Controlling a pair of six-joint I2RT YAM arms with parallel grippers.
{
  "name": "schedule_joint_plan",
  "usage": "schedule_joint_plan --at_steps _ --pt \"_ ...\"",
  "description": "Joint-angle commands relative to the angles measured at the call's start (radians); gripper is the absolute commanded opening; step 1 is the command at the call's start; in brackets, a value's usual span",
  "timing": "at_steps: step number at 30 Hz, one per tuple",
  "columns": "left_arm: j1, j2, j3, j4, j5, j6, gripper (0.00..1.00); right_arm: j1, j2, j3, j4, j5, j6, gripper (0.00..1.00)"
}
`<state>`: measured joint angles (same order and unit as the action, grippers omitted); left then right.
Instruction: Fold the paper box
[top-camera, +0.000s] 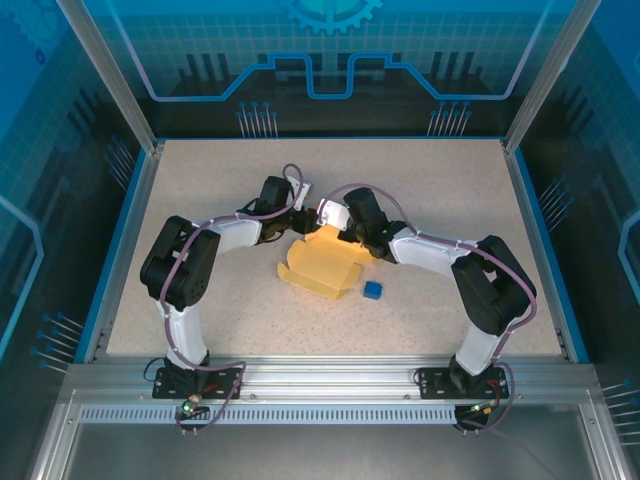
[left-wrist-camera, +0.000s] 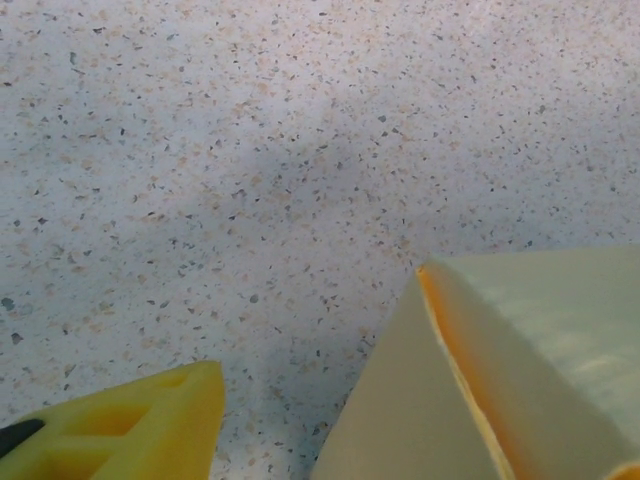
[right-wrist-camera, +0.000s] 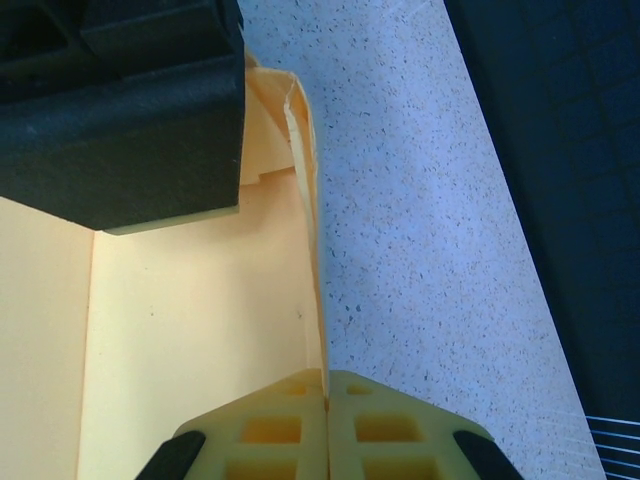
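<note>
The paper box (top-camera: 318, 268) is a pale yellow, partly folded sheet lying mid-table with its far wall raised. My right gripper (top-camera: 347, 236) is at that wall's right end, and in the right wrist view the gripper (right-wrist-camera: 326, 384) is shut on the thin upright wall of the paper box (right-wrist-camera: 200, 320). My left gripper (top-camera: 303, 222) is at the wall's left end. In the left wrist view one yellow finger (left-wrist-camera: 130, 430) stands well apart from a raised flap of the paper box (left-wrist-camera: 520, 370), which hides the other finger, so the jaws look open.
A tiny blue cube (top-camera: 373, 290) sits on the speckled table (top-camera: 200, 200) just right of the sheet's near corner. The left arm's black wrist body (right-wrist-camera: 120, 100) hangs close over the box interior. A blue rim and aluminium posts border the table.
</note>
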<state>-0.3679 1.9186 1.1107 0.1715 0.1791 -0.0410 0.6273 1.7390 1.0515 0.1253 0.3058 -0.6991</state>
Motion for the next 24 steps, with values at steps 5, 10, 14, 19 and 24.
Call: schedule_joint_plan --at_steps 5,10,14,19,24 --pt "-0.005 -0.027 -0.020 -0.014 -0.049 0.030 0.52 -0.009 -0.038 -0.011 -0.024 -0.012 0.037 0.06" --pt "-0.005 -0.032 -0.017 0.024 -0.046 0.018 0.46 -0.008 -0.041 -0.014 -0.028 -0.019 0.051 0.06" --pt "-0.006 -0.027 -0.011 0.043 -0.062 0.002 0.42 -0.004 -0.038 -0.016 -0.030 -0.024 0.061 0.06" --pt "-0.006 -0.027 -0.014 0.043 -0.148 -0.018 0.36 -0.003 -0.041 -0.019 -0.029 -0.037 0.072 0.06" --pt "-0.007 -0.024 -0.009 0.036 -0.211 -0.032 0.30 -0.003 -0.047 -0.024 -0.031 -0.061 0.094 0.06"
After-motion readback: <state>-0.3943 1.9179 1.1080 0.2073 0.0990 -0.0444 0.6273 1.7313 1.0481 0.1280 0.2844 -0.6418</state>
